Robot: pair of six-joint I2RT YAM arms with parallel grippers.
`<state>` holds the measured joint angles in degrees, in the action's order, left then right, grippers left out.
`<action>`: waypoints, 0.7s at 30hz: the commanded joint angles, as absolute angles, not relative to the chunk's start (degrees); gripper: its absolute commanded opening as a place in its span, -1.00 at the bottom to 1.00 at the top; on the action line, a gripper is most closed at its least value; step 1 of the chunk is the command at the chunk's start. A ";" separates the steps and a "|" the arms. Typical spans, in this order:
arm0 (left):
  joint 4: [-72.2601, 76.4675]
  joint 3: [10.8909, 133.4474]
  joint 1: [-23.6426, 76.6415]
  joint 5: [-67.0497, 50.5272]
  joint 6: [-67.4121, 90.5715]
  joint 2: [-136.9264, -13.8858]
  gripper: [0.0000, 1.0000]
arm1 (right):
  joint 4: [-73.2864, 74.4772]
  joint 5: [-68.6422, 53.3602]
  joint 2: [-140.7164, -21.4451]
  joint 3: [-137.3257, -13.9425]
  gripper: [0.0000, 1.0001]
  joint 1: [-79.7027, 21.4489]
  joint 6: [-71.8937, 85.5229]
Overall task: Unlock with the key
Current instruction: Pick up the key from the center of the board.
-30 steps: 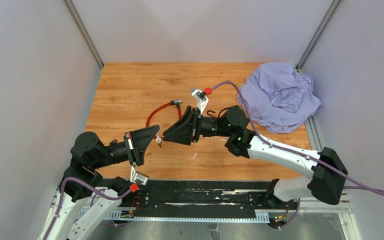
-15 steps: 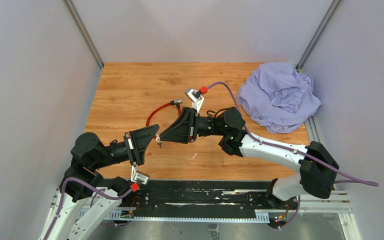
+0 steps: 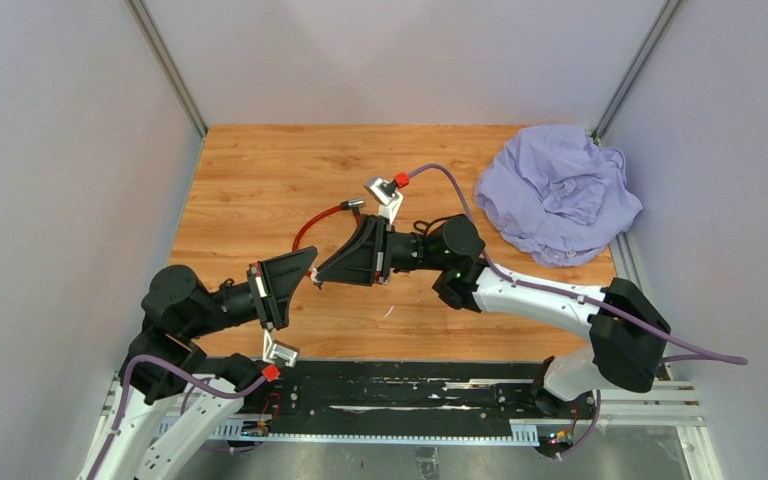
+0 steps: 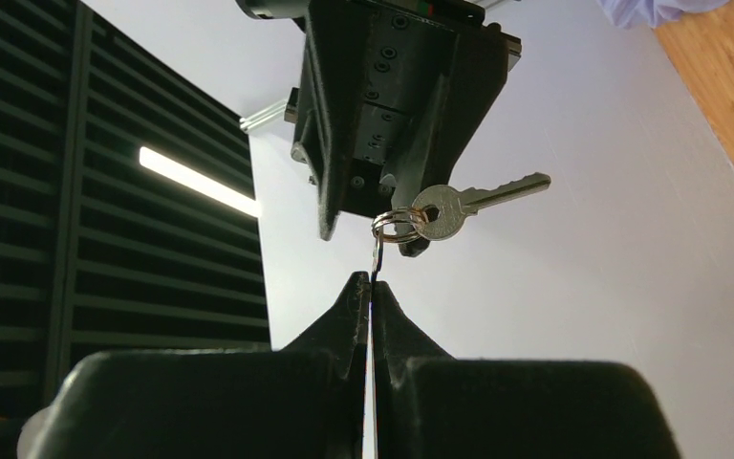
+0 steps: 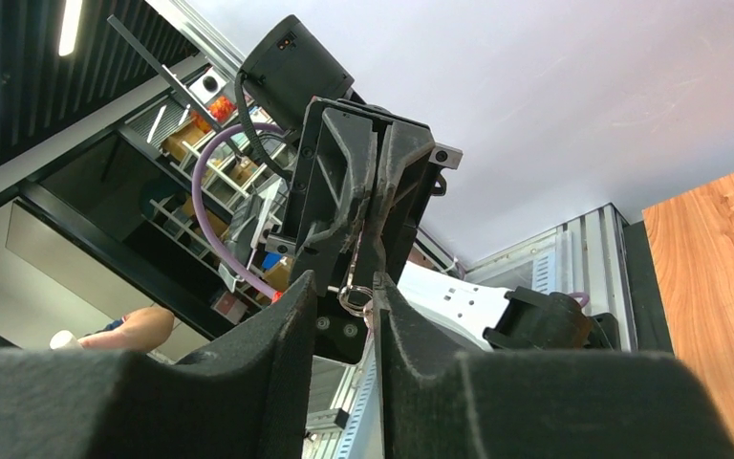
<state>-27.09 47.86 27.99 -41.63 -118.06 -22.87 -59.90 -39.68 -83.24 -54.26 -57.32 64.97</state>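
1. The wooden worktop fills the middle of the overhead view. A crumpled purple cloth sits at its upper right and, as I judge it, has no part in this job.
2. The red cable lock lies on the worktop just above centre, partly hidden behind my right arm. I cannot see its keyhole, and nothing is in it.
3. My left gripper has its jaws together, clamped on a thin metal strip that hangs from the ring. It shows edge-on, and I take it for a second key.
4. My right gripper meets the left one nose to nose in the air, below the lock in the overhead view. Its jaws stand a narrow gap apart with the ring between them. I cannot tell whether they press on it.
5. The key is silver and juts right from the ring at the centre of the left wrist view, well off the lock.
6. The ring is small and doubled.
7. Progress, as I judge it: the keys are up off the worktop. Passing the key across, putting it in the lock and turning it are all left to do.
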 commanded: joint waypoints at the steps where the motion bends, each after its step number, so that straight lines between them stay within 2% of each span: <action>1: -25.67 47.89 28.30 -41.10 -146.32 -22.96 -0.99 | -61.00 -40.66 -83.65 -56.93 -0.32 -57.76 65.05; 3: -25.58 47.98 28.30 -40.88 -146.34 -23.07 -0.99 | -60.33 -41.08 -83.67 -57.47 -0.11 -58.27 64.35; 6: -25.51 48.08 28.31 -40.82 -146.34 -23.08 -0.99 | -58.05 -40.86 -83.59 -57.98 -0.04 -58.85 62.93; 8: -25.51 48.08 28.30 -40.79 -146.40 -23.04 -0.99 | -57.77 -40.54 -83.82 -58.18 -0.14 -58.97 62.99; 17: -25.35 48.16 28.30 -40.59 -146.65 -22.98 -0.99 | -60.19 -39.90 -86.84 -58.89 -0.96 -58.89 68.84; 21: -25.28 48.33 28.33 -40.24 -146.52 -22.95 -0.99 | -62.01 -40.59 -88.57 -59.06 -0.99 -58.82 72.37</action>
